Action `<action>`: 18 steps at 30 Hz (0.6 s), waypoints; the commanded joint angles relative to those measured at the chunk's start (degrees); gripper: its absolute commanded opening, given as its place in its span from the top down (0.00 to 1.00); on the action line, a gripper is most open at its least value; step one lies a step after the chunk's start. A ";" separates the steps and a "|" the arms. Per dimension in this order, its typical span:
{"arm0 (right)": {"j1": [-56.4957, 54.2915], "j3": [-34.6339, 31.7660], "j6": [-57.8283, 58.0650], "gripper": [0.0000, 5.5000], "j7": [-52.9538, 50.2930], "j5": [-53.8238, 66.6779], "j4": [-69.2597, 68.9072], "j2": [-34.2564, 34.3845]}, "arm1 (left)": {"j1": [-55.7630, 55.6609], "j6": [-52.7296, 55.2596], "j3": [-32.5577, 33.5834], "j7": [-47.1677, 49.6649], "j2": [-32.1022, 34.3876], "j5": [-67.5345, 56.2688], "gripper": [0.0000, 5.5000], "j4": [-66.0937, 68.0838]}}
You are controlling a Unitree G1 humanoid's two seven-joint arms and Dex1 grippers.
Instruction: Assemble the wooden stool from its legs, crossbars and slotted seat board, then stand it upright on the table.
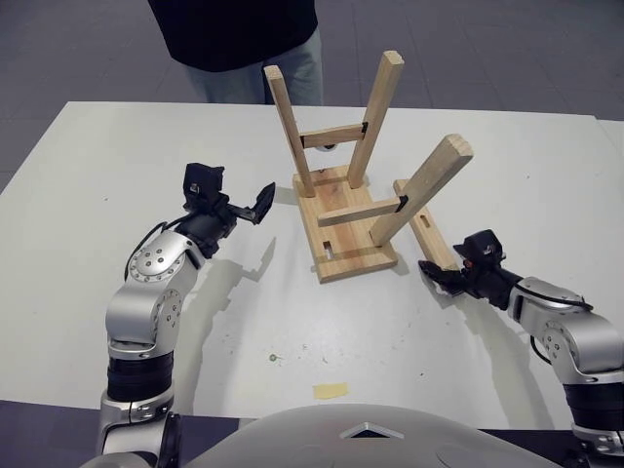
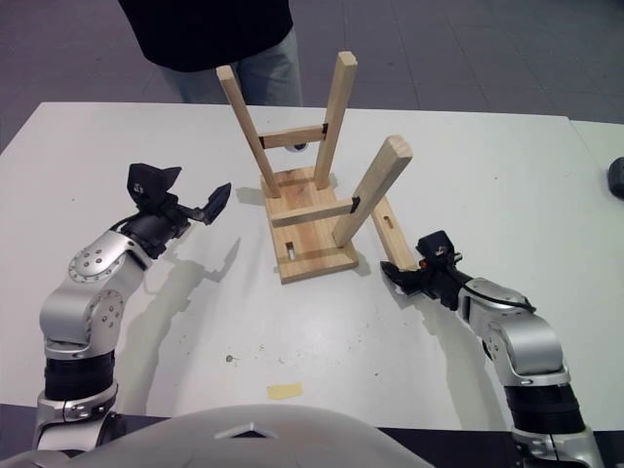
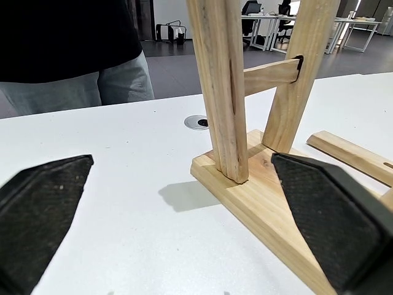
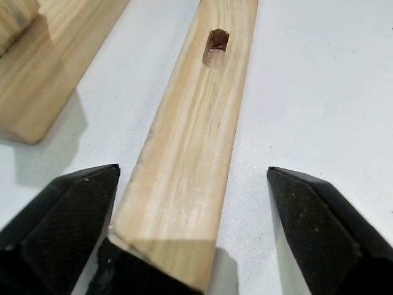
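You are at the last-leg step: the pale wooden slotted seat board (image 1: 359,255) lies flat on the white surface (image 1: 107,156) with three upright legs (image 1: 290,127) fitted, and the fourth pale wooden leg (image 1: 427,232) lies loose just beside it. Your right gripper (image 1: 439,276) sits low, fingers wide astride that leg's near end. The next move is to close and lift. Your left gripper (image 1: 255,205) hovers beside the board, fingers wide.
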 commanded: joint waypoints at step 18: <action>-0.97 0.86 1.28 0.62 -0.42 -6.89 1.02 1.31 | -0.23 -0.74 0.79 1.46 -1.44 0.86 0.02 -0.24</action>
